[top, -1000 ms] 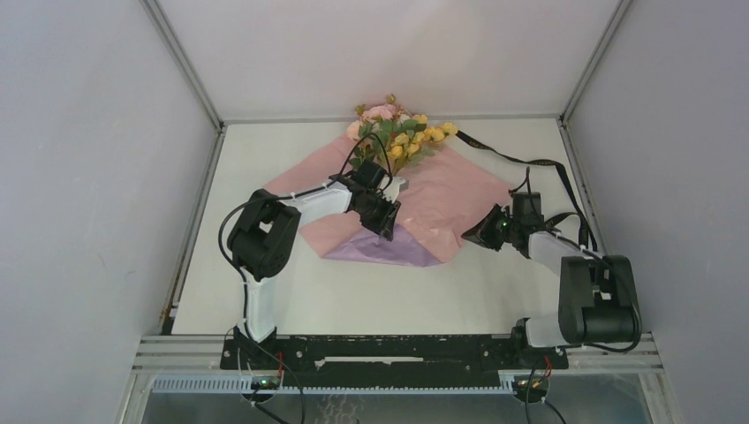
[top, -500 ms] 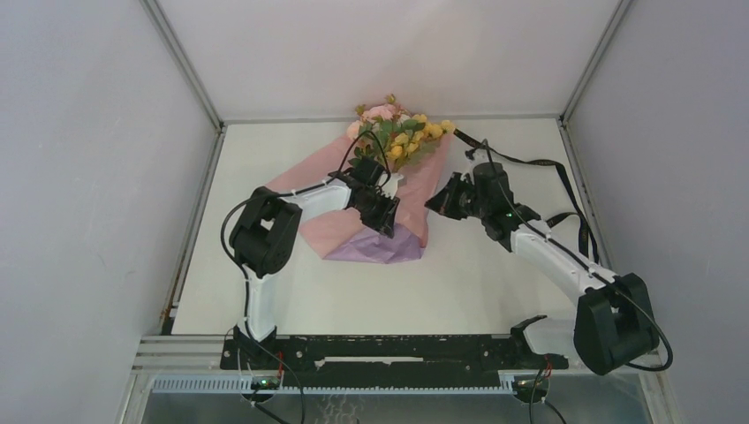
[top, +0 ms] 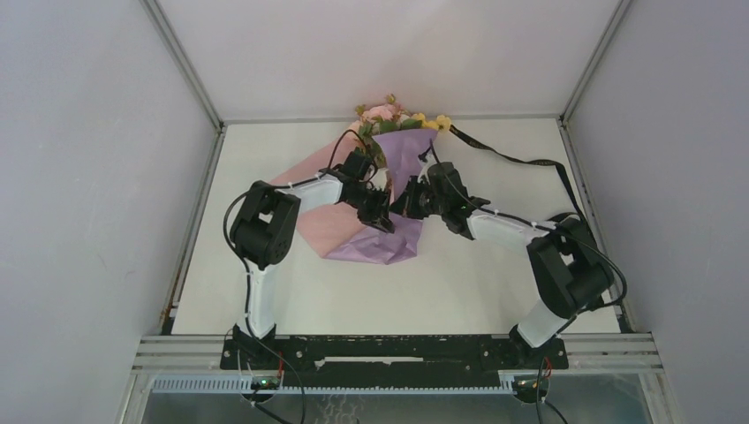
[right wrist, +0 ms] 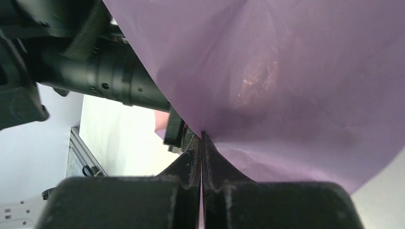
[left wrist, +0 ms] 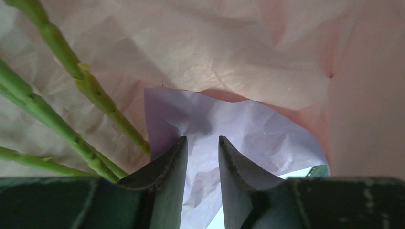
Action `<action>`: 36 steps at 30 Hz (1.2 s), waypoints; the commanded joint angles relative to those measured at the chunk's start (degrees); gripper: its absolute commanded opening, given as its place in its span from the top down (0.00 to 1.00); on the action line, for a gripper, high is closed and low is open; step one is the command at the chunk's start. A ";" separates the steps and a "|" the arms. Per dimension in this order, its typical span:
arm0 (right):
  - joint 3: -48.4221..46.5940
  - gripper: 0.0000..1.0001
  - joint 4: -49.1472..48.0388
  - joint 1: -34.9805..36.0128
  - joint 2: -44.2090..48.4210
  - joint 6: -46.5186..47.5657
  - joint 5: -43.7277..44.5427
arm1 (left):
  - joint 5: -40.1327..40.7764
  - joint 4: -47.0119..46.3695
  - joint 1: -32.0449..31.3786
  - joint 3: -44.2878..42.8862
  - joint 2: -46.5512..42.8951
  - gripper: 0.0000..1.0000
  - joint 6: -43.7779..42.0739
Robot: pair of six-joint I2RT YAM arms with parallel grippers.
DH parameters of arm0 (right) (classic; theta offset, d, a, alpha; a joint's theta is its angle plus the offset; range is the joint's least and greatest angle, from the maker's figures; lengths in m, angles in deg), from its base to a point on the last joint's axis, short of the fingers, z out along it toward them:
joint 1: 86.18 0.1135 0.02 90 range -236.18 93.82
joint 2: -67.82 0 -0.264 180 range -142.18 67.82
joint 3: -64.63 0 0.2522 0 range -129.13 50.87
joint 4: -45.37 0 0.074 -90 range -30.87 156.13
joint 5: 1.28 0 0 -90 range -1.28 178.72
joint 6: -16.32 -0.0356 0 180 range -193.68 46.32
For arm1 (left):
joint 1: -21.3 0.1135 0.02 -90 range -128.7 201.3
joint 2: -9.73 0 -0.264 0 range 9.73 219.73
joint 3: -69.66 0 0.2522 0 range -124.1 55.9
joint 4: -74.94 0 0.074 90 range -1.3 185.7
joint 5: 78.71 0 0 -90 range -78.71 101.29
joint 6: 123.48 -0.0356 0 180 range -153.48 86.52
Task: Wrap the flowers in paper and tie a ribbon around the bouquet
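Right wrist view: my right end effector (right wrist: 201, 136) pinches the paper (right wrist: 286, 71) by its edge, folded over the flowers (top: 385, 113) far on the desk (top: 477, 283). My left end effector (left wrist: 202, 145) stands narrowly parted over that paper.

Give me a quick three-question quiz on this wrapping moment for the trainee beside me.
1. True or false: the right gripper is shut on the paper's edge.
2. The ribbon lies: A) tied round the stems; B) loose on the table, right of the flowers; C) coiled at the near edge.
3. Which colour faces up on the flap folded over the flowers?
Key: 1 true; 2 B; 3 lilac-purple.
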 commanded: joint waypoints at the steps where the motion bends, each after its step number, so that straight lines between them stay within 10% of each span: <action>1: -2.07 1.00 -8.65 1.37 -4.77 -1.43 -2.23 | -1.60 -6.00 2.48 2.78 2.92 0.63 4.06; 9: 0.27 1.00 -12.39 2.39 -8.65 -1.36 -1.55 | -12.14 -24.86 6.48 11.91 -2.56 0.49 18.17; 22: 2.19 1.00 -13.44 3.12 -11.75 0.86 0.80 | -12.33 -24.76 10.99 14.44 -12.46 0.22 22.03; 36: 2.19 1.00 -13.10 3.44 -11.28 2.33 0.45 | -5.01 -23.34 12.51 16.21 -20.12 0.45 11.18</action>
